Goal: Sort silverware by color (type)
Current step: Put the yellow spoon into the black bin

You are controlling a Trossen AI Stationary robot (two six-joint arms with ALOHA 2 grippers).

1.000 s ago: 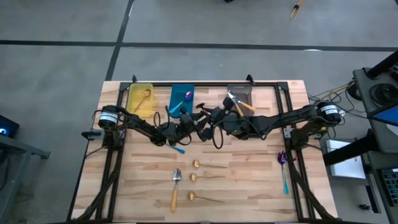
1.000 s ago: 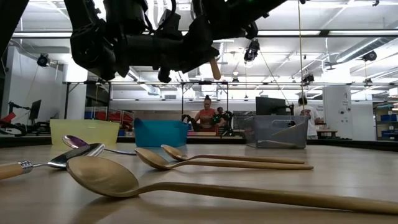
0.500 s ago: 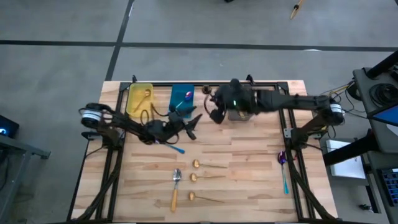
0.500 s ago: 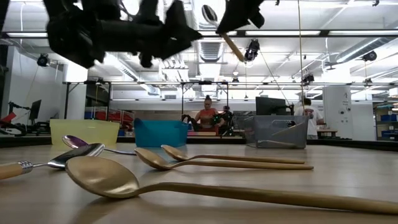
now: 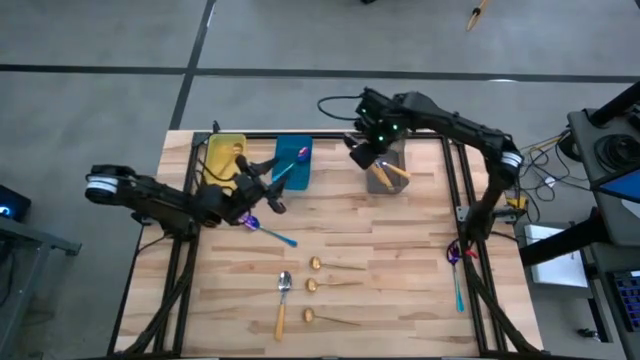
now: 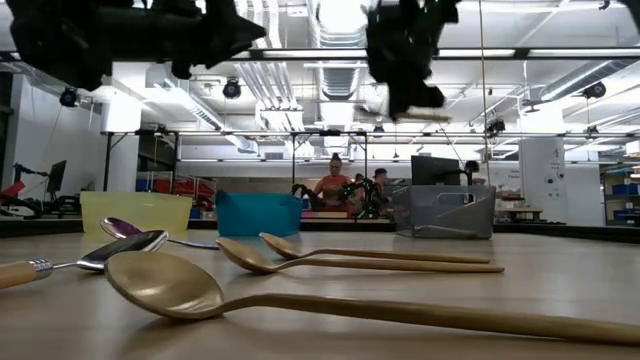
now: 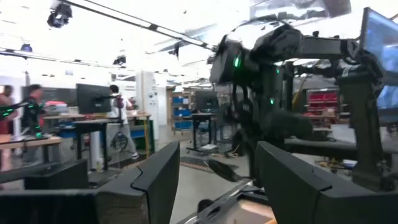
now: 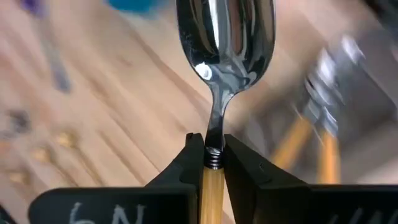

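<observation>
Orange-handled silver spoon (image 8: 214, 93) is pinched at its neck by the right gripper (image 8: 213, 163), which hangs above the grey bin (image 5: 385, 160) where two like spoons already lie, so I judge the drop-off step is in hand and next calls for opening over that bin. Left of the grey bin, the left gripper (image 5: 262, 183) hovers spread and empty by the blue bin (image 5: 293, 163), arm raised and stretched across the counter (image 5: 400, 270), well above a purple spoon (image 5: 262, 228).

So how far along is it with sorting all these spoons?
Partly done. The yellow bin holds a gold spoon, the blue bin a purple one, the grey bin orange-handled ones. The right gripper holds another orange-handled spoon above the grey bin; the left gripper is open. Six spoons remain on the table.
</observation>
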